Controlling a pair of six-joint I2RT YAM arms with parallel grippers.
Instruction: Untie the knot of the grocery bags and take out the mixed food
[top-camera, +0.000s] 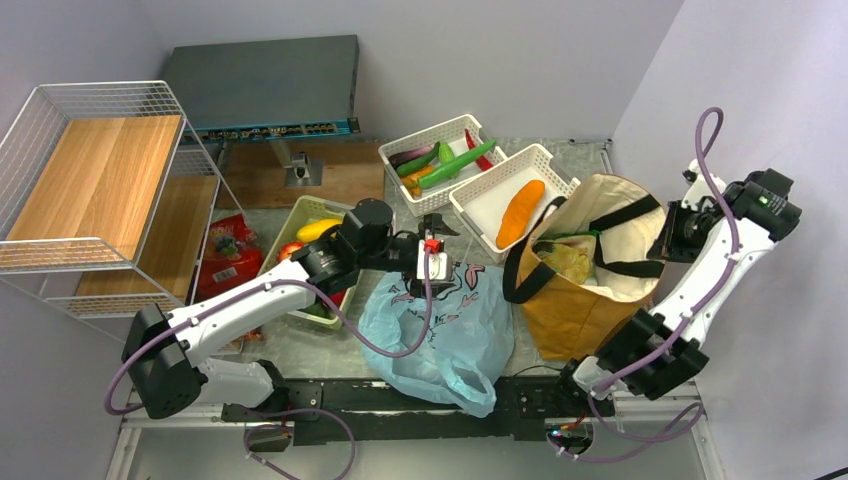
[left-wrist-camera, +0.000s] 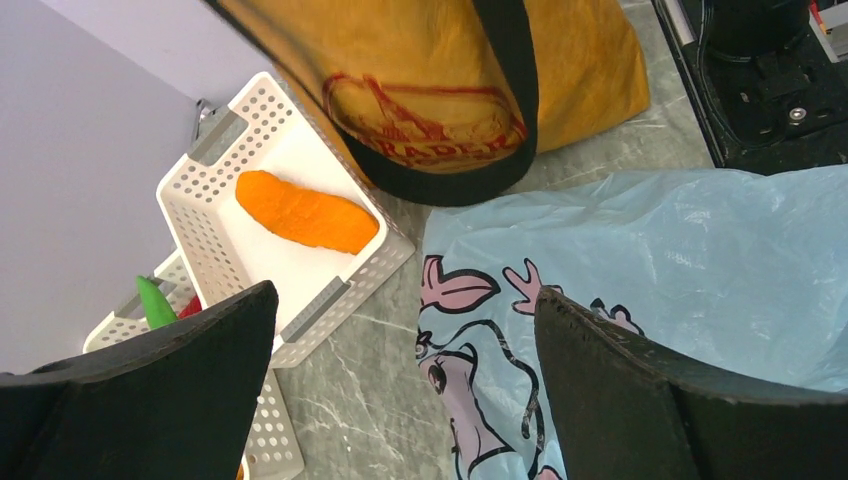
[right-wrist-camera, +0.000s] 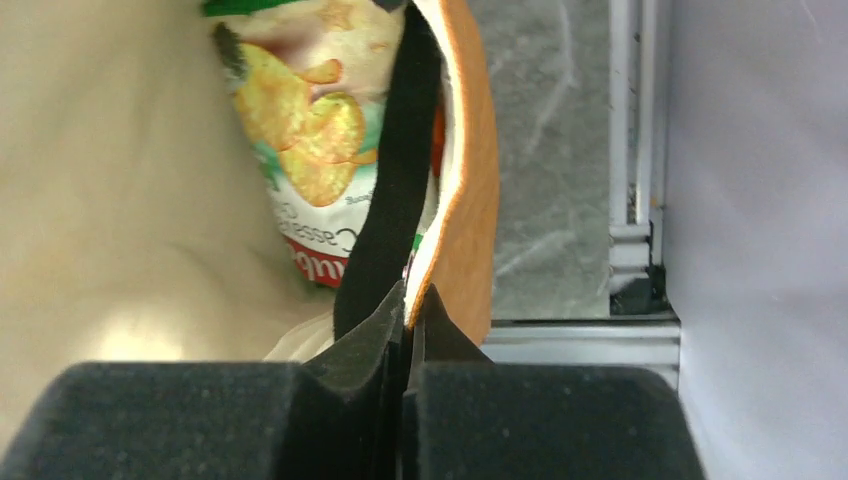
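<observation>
The mustard-brown canvas tote (top-camera: 575, 305) stands open right of centre, black straps draped over its mouth. My right gripper (right-wrist-camera: 408, 300) is shut on the tote's right rim (right-wrist-camera: 468, 190), pinching the cloth edge beside a black strap (right-wrist-camera: 392, 200). A chips pack (right-wrist-camera: 305, 140) lies inside against the cream lining. The light-blue plastic bag (top-camera: 445, 335) lies flat to the left of the tote. Above its upper edge hovers my left gripper (top-camera: 436, 272), open and holding nothing, its black fingers (left-wrist-camera: 650, 400) straddling the printed plastic (left-wrist-camera: 480, 340) and bare table.
An orange carrot (top-camera: 520, 212) lies in a white basket (top-camera: 478, 205); a second white basket (top-camera: 400, 150) behind holds green and red produce. A green basket (top-camera: 300, 210) of produce, a red snack pack (top-camera: 228, 255) and a wire shelf (top-camera: 90, 190) stand at the left.
</observation>
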